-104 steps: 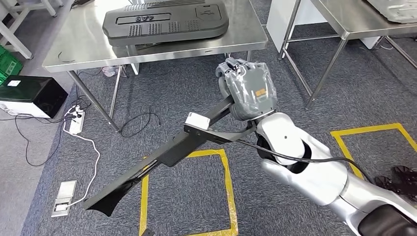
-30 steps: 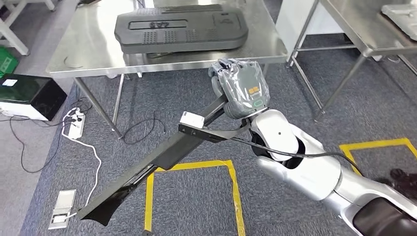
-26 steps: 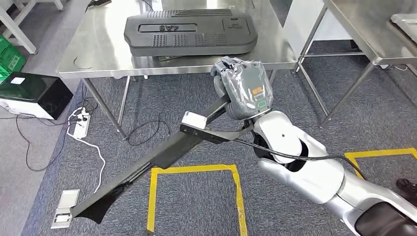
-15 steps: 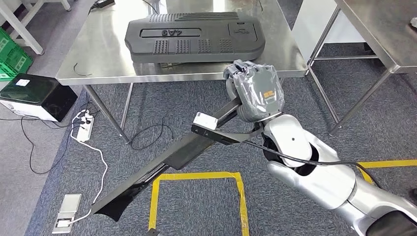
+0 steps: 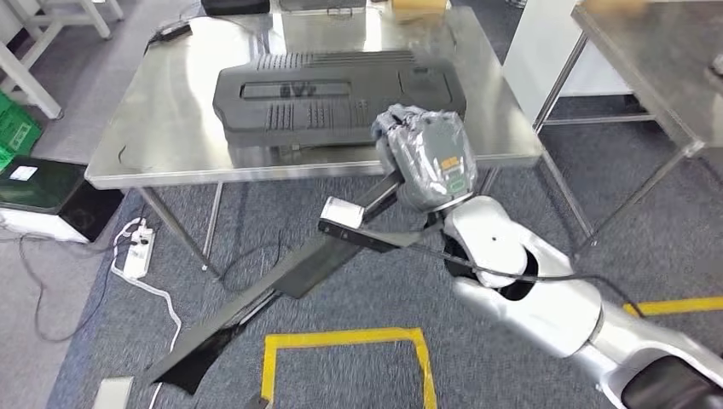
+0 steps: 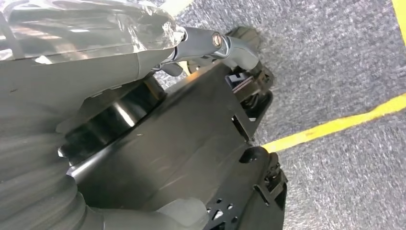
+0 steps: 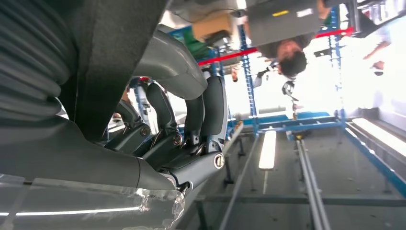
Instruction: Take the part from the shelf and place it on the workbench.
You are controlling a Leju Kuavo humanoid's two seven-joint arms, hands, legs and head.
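Observation:
The part (image 5: pixel 290 273) is a long black moulded strip with a white tag (image 5: pixel 341 211), slanting down to the floor side at lower left. My right hand (image 5: pixel 426 158), wrapped in clear film, grips its upper end just in front of the steel workbench (image 5: pixel 162 145). In the right wrist view the right hand (image 7: pixel 143 120) has its fingers (image 7: pixel 210 110) curled round the dark part (image 7: pixel 110 48). In the left wrist view my left hand (image 6: pixel 86 62) is open against the part (image 6: pixel 182 158).
A large black ribbed panel (image 5: pixel 332 94) lies on the workbench. A second steel table (image 5: pixel 648 60) stands to the right. On the carpet are a black box (image 5: pixel 43 192), a power strip (image 5: pixel 136 256) with cables, and a yellow tape square (image 5: pixel 349 341). A person (image 7: pixel 292 52) stands by blue racking.
The whole picture has shifted: the camera has come closer to the workbench, which now sits lower and larger. My right hand still holds the part the same way.

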